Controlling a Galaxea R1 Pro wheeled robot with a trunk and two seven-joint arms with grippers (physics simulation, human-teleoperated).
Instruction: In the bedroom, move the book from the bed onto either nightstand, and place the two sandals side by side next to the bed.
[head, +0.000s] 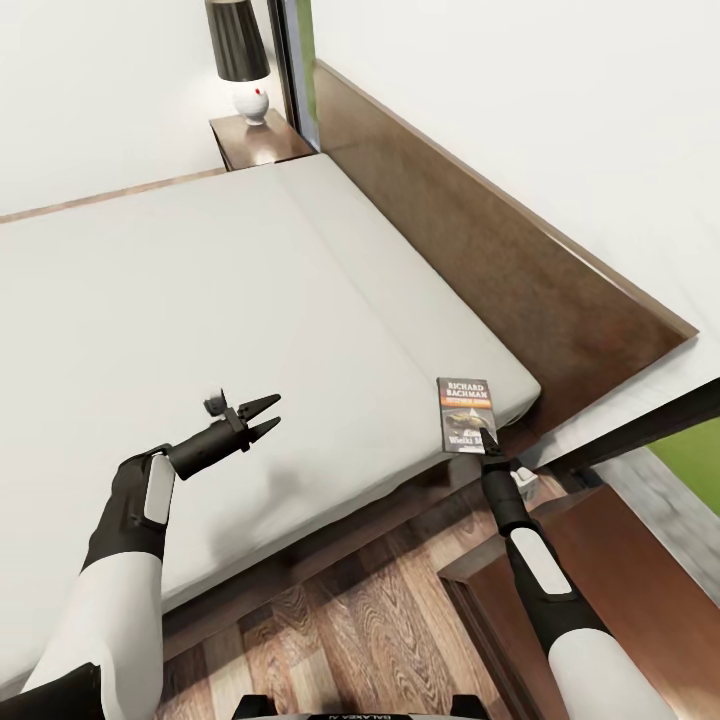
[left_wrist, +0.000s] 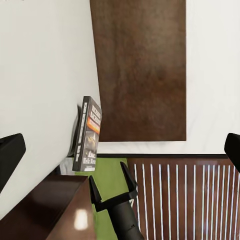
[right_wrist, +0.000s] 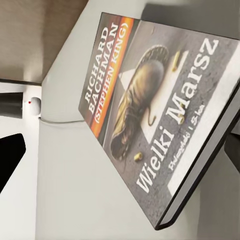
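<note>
Head view, from left to right. The left arm's black gripper hovers over the pale grey-white mattress of the large bed, its 2 pointed fingers spread in a narrow V with nothing between them. Behind it, at the far corner of the bed, a low dark reddish-brown wooden nightstand carries a lamp with a white base and black shade. The dark brown wooden headboard runs along the mattress's right edge. At the near right corner of the mattress lies the small dark paperback book with white "RICHARD BACHMAN" lettering and an orange band. The right arm's black gripper meets the book's near edge; I cannot tell whether its fingers have closed on the book. A second dark wooden nightstand stands beside this arm on the brown wood-plank floor.
</note>
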